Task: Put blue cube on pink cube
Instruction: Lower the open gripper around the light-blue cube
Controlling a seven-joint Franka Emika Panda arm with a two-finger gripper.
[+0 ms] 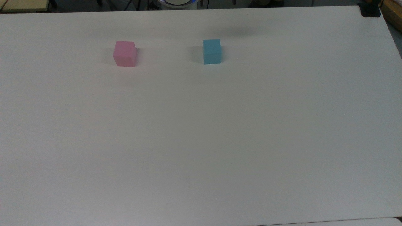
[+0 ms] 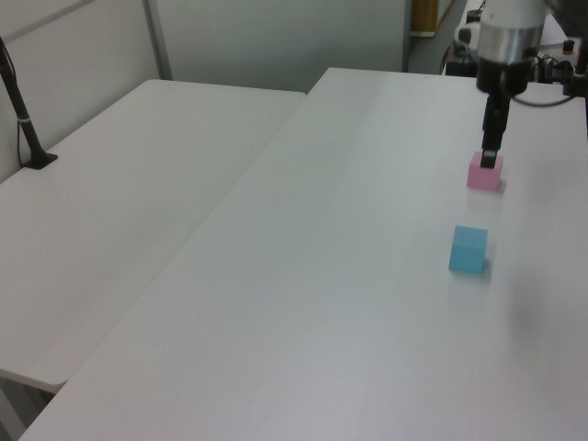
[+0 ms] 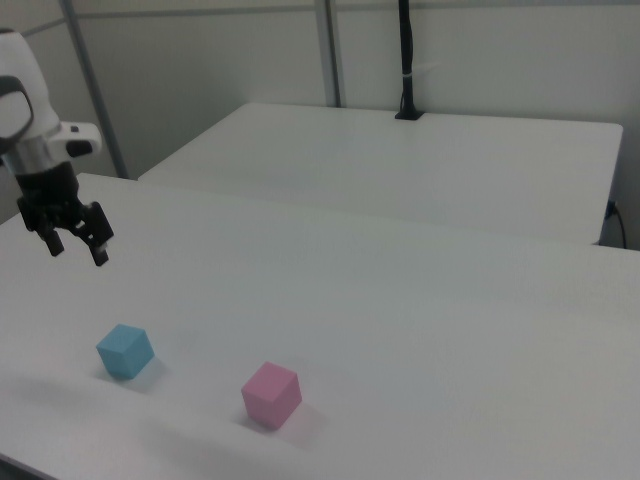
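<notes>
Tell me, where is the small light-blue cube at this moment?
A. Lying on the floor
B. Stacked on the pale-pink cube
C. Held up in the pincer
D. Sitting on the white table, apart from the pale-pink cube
D: the small light-blue matte cube rests on the white table with a gap to the small pale-pink matte cube, while the open, empty pincer hangs above.

Arm's last link is white with a rounded shell, ending in a silver-grey cylindrical band at the wrist. Below it the gripper (image 3: 76, 249) is black, boxy, with two short dark fingers (image 3: 100, 255) spread apart with a gap between them in the right view. In the left view the gripper (image 2: 491, 158) reads as one narrow black bar under the grey wrist; dark cable loops beside the flange.
</notes>
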